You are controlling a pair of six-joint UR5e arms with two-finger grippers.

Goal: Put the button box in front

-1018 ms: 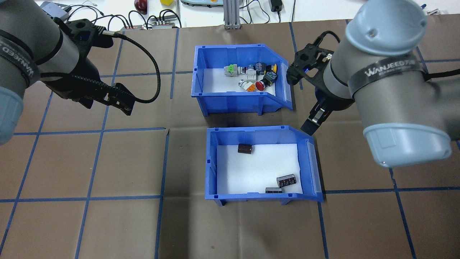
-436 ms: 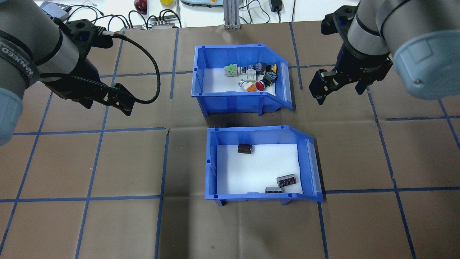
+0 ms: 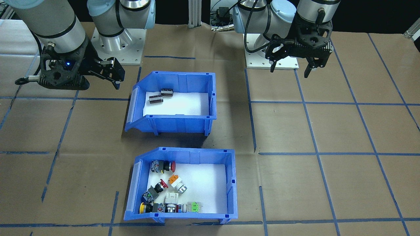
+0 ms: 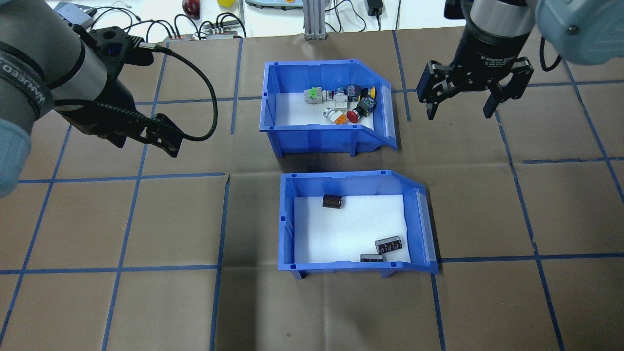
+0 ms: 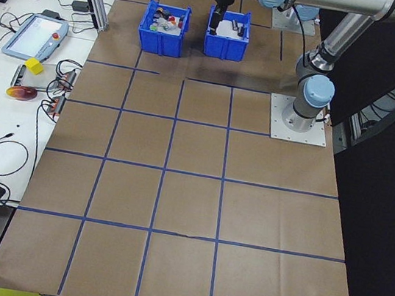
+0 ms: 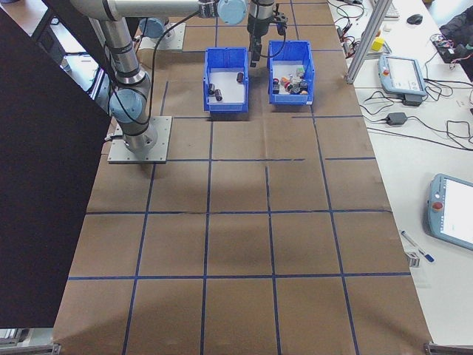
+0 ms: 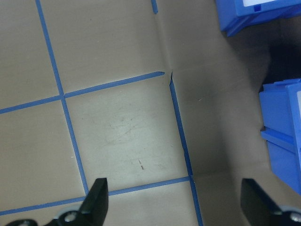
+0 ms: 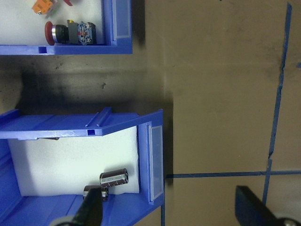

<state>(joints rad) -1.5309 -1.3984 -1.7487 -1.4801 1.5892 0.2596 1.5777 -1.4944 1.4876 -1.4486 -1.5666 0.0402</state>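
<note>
Button box (image 4: 326, 109) upper centre of overhead frame, untouched on worktop.
Right tool (image 4: 459, 109) spread and empty beside it; left tool (image 7: 178, 207) spread. Box looks light, stiff plastic; pinch a side wall.

We find the table (image 4: 122, 307) covered in brown paper marked into squares by blue tape lines (image 4: 131, 219), with a crease running across it just beyond the bin of dark cylindrical parts (image 4: 355, 224), which rests directly on the paper near the table's middle. We note the button box (image 4: 327, 108) sitting on the same surface just beyond that bin, on the side away from the robot, the two close but apart, their open fronts both turned toward the robot's right. We also record two grey arm base plates (image 3: 119, 49) standing on the table on the robot's side of that bin.
</note>
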